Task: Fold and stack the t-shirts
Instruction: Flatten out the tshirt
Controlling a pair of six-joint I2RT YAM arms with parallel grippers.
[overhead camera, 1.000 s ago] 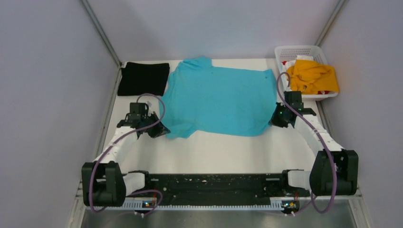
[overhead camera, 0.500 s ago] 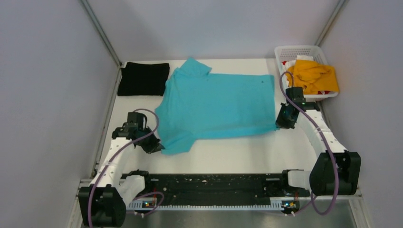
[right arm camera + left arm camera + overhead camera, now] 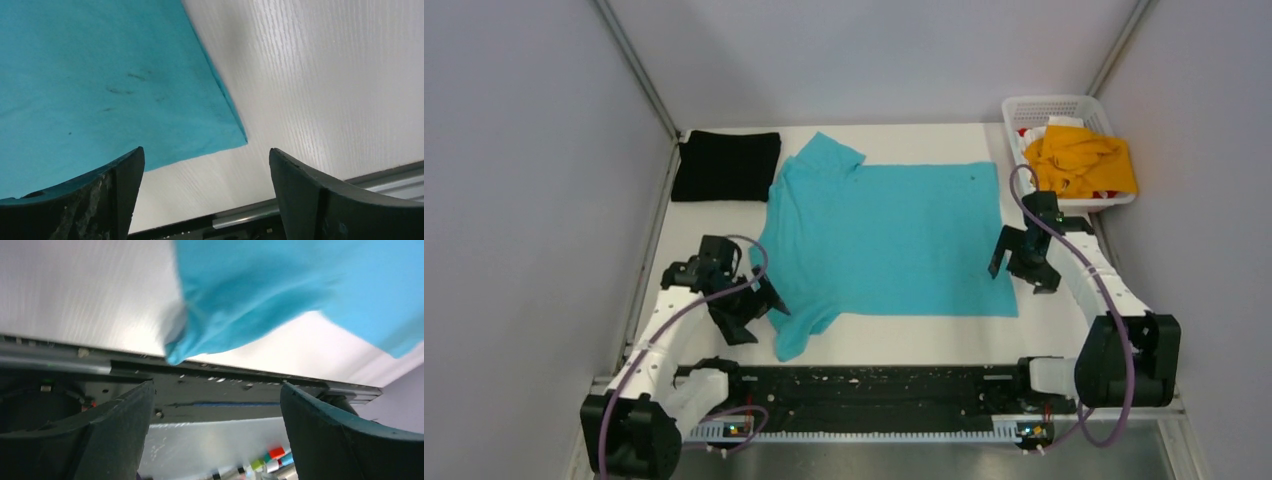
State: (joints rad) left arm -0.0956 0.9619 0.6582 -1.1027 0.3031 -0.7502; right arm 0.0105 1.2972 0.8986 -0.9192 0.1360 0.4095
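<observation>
Done: folded black cloth t-shirt (image 3: 725, 165).
Left: turquoise-blue cloth t-shirt (image 3: 889, 235) spread flat; orange-yellow cloth t-shirt (image 3: 1081, 160) crumpled.
Claws: left claw (image 3: 216, 390) and right claw (image 3: 206, 152) wide, empty.

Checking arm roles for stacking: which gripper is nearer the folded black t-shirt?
Left. The left gripper is on the same side as the black t-shirt, toward the near edge; the right gripper is beyond the turquoise t-shirt, opposite.

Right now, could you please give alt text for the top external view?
A turquoise shirt lies spread on a white table, with the open left pincer and open right pincer at its side edges. A folded black shirt lies far left; an orange shirt fills a basket far right.
</observation>
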